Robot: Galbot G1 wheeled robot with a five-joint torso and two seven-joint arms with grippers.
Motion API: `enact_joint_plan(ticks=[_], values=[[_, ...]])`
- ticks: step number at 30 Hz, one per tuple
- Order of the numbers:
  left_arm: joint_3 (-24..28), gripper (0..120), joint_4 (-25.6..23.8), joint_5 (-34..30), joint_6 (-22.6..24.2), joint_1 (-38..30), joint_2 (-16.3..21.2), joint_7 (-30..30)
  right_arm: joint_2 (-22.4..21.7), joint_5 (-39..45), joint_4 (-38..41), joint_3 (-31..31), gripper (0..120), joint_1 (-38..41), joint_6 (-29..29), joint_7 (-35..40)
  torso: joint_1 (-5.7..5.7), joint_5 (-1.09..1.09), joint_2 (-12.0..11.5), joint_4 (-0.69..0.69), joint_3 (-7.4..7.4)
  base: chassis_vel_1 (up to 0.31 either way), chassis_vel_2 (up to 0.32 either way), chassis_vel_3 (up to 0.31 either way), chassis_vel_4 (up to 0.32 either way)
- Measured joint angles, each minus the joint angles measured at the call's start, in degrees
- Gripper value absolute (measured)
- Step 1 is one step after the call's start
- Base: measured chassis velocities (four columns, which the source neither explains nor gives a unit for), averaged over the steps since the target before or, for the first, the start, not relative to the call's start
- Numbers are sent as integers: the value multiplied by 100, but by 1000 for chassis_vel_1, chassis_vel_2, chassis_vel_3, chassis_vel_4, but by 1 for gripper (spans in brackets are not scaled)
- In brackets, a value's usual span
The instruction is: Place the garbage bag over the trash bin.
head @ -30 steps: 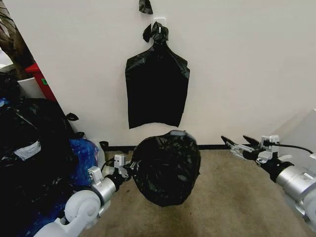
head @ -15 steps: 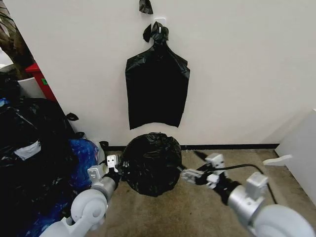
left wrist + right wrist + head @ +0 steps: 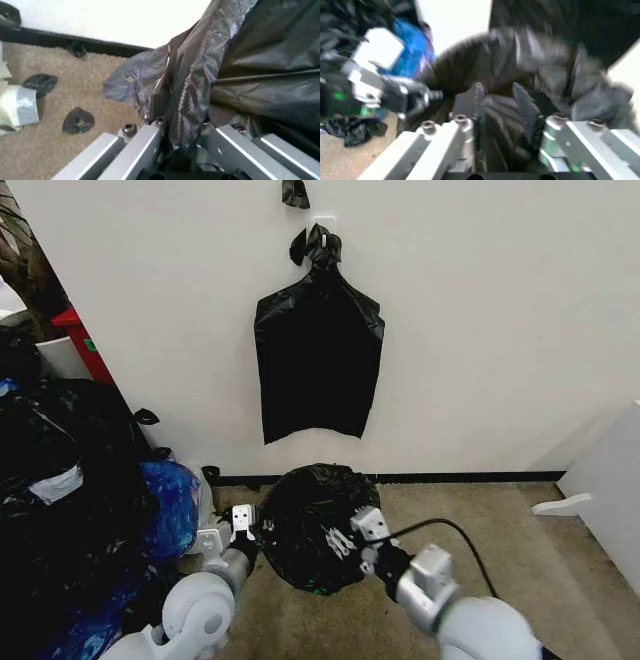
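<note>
Left gripper (image 3: 172,112): its two fingers are closed on a fold of the garbage bag (image 3: 315,525), pinching the thin black film at the bag's left edge. Right gripper (image 3: 340,540): its two serrated fingers (image 3: 526,108) stand slightly parted with crinkled black film between them; whether they clamp it cannot be told. The one garbage bag bulges as a rounded black mass between the two grippers, low over the carpet floor (image 3: 500,530) near the wall's black baseboard (image 3: 460,476). One bunch of flat black bags (image 3: 318,365) hangs on the white wall above. To the robot's left lie one blue plastic bag (image 3: 168,500) and several stuffed black sacks (image 3: 60,480).
</note>
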Motion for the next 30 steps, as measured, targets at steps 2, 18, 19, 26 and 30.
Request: enact_joint_plan(ticks=[2, 18, 19, 26, 30], values=[[-6, 0, -2, 99, 0, -10, -7, 35, 120, 213, -154, -47, 11, 87, -197, 254, 0, 0, 0, -1, 0, 0, 0, 0, 0], [39, 0, -79, 1067, -156, 126, 12, 638, 729, -30, -1528, 167, 0, 532, -201, 337, 0, 1, 0, -1, 0, 0, 0, 0, 0], [85, 0, -92, 1085, -164, 120, -2, 626, 800, -87, -1637, 161, 0, 552, -201, 391, 0, 2, 0, -1, 0, 0, 0, 0, 0], [259, 0, -148, 1089, -166, 67, -53, 552, 1109, -433, -2084, 156, 0, 589, -108, 514, 0, 1, 0, -1, 0, 0, 0, 0, 0], [280, 0, -237, 1043, -161, 49, -48, 533, 1202, -537, -2278, 148, 0, 565, -52, 546, 0, 1, 0, -1, 0, 0, 0, 0, 0]])
